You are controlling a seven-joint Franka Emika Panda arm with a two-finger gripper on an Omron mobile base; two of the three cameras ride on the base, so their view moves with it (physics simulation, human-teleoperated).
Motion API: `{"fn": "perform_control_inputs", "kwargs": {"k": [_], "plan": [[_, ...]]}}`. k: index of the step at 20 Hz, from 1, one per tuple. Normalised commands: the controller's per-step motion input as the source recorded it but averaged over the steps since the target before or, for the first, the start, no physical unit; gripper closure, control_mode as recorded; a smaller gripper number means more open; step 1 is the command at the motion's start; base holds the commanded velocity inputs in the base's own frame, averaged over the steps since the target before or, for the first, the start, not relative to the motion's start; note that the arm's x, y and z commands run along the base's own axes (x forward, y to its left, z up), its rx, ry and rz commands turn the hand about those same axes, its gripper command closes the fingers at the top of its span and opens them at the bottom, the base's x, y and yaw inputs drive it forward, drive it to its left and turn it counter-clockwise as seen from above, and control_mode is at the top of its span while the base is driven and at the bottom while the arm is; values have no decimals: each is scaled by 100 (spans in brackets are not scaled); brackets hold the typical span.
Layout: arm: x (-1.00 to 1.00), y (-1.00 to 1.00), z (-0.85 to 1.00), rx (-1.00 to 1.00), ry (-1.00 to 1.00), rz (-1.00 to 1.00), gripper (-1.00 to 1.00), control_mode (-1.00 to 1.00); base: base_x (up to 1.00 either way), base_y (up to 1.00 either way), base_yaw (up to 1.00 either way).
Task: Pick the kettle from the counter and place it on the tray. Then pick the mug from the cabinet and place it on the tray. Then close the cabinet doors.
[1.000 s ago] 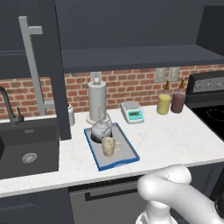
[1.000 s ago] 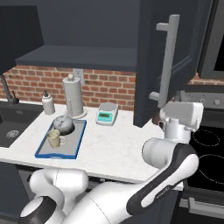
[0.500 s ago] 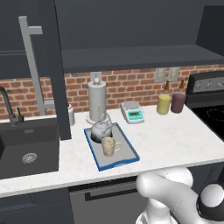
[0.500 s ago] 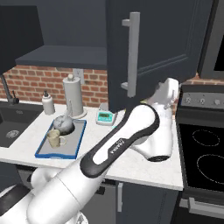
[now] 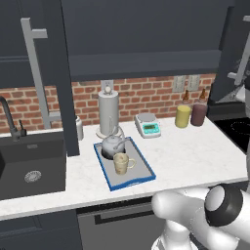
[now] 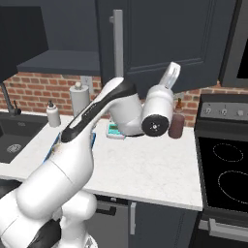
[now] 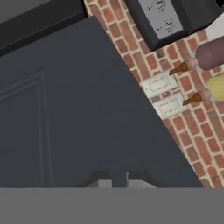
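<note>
Bench [image 5: 195,156]: one tray [image 5: 144,168], one kettle [image 5: 112,144], one mug [image 5: 121,163] on it.
Doors: two.
Pincer [image 7: 118,181]: state unclear.

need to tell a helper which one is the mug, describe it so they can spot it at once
Start at the white marble counter and find the blue-rimmed tray beside the black sink. The mug stands on it in front of the grey kettle; it is the small cream one with a side handle.
</note>
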Motion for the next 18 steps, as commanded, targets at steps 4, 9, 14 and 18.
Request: {"fn": "perform_control_inputs", "kwargs": {"k": [4,9,14,18], "plan": [[96,50,0,0,10,1,100,-100,0,0,0],[78,49,0,0,-2,8,100,-100,0,0,0],[65,40,0,3,-9,10,100,-100,0,0,0],[62,37,0,2,-3,3,100,-100,0,0,0]]}}
